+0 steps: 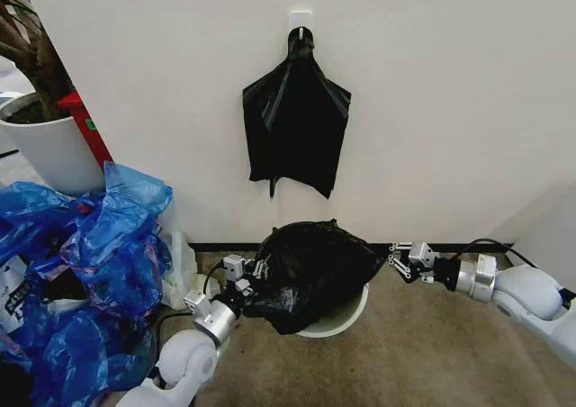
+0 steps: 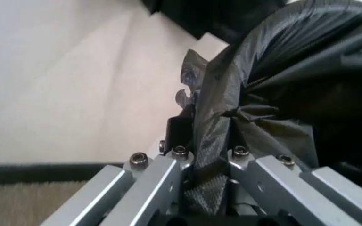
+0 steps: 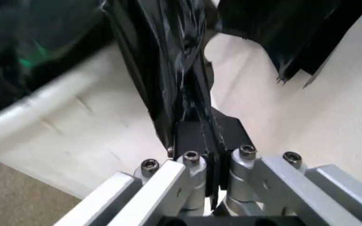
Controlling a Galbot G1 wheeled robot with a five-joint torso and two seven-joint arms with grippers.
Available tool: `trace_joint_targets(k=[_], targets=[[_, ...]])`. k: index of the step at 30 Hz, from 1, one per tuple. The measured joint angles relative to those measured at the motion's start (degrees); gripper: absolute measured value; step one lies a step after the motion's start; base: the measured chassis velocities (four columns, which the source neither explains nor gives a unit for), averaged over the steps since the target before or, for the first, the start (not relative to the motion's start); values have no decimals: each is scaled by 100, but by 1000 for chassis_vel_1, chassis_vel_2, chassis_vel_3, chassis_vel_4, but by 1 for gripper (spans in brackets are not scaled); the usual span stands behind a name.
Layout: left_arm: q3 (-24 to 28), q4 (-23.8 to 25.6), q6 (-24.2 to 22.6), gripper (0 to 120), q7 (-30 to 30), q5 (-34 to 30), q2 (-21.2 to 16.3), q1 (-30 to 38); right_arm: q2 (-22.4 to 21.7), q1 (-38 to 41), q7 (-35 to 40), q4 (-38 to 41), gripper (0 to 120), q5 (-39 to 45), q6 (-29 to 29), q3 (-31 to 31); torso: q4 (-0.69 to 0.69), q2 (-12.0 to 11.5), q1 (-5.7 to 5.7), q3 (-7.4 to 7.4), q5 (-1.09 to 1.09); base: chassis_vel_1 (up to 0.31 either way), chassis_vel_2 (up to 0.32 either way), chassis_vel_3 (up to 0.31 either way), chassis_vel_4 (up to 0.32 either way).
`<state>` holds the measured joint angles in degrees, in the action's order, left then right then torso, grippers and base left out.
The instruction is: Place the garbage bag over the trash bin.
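A: Where is the garbage bag [image 1: 310, 272]?

B: Bunched in a glossy black heap on top of the trash bin [image 1: 346, 321], which stands on the carpet against the far wall. The film covers the bin's left side and top; the white rim shows bare at the near right.

A: And the 2 claws?

B: The left claw [image 1: 247, 278] is at the bag's left edge, clenched on a fold of the film; the left wrist view has the black plastic pinched between its fingers [image 2: 168, 172]. The right claw [image 1: 396, 261] is at the bag's right edge, also clamped on the film; its wrist view shows a twisted strip of plastic running from its pads [image 3: 197, 139] toward the bin's white wall.

A: What else is around?

B: A flat black bag [image 1: 297, 123] hangs from a hook on the wall above the bin. Blue plastic bags [image 1: 90, 263] are piled at the left, with a white plant pot [image 1: 49, 150] behind them.
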<state>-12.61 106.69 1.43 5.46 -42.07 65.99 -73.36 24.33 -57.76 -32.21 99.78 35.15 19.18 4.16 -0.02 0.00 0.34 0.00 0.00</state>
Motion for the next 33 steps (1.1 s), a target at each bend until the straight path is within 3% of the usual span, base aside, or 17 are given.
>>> trace_joint_targets(k=[10,16,20,24,26,27,29,33], targets=[[-76,211,-310,1,-301,-705,-12,-48,131,-45,105,-116,0,-84,222,7,-1,0,0,0,0,0,0,0,0],[-147,273,-335,1,-305,-736,-27,-88,73,-87,271,-113,25,215,214,170,1,0,0,-1,-3,0,0,0,0],[-149,274,-356,1,-305,-732,-20,-96,16,-147,310,-93,34,350,205,258,-2,0,0,0,-1,0,0,0,0],[-124,291,-358,1,-432,-464,-19,-115,-17,-329,785,96,50,440,141,553,1,0,0,0,1,0,0,0,0],[-51,303,-319,1,-630,-148,-23,-121,-16,-677,1443,506,61,415,-97,991,1,0,0,0,1,0,0,0,0],[-51,303,-319,1,-630,-148,-23,-121,-16,-677,1443,506,61,415,-97,991,1,0,0,0,1,0,0,0,0],[33,343,-270,1,-840,143,-19,-127,21,-907,2168,935,68,477,-333,1197,-1,0,0,-1,-2,0,0,0,0],[218,434,-129,1,-1400,945,-18,-125,304,-1045,4338,2177,86,841,-1393,1114,1,0,0,0,-3,0,0,0,0]])
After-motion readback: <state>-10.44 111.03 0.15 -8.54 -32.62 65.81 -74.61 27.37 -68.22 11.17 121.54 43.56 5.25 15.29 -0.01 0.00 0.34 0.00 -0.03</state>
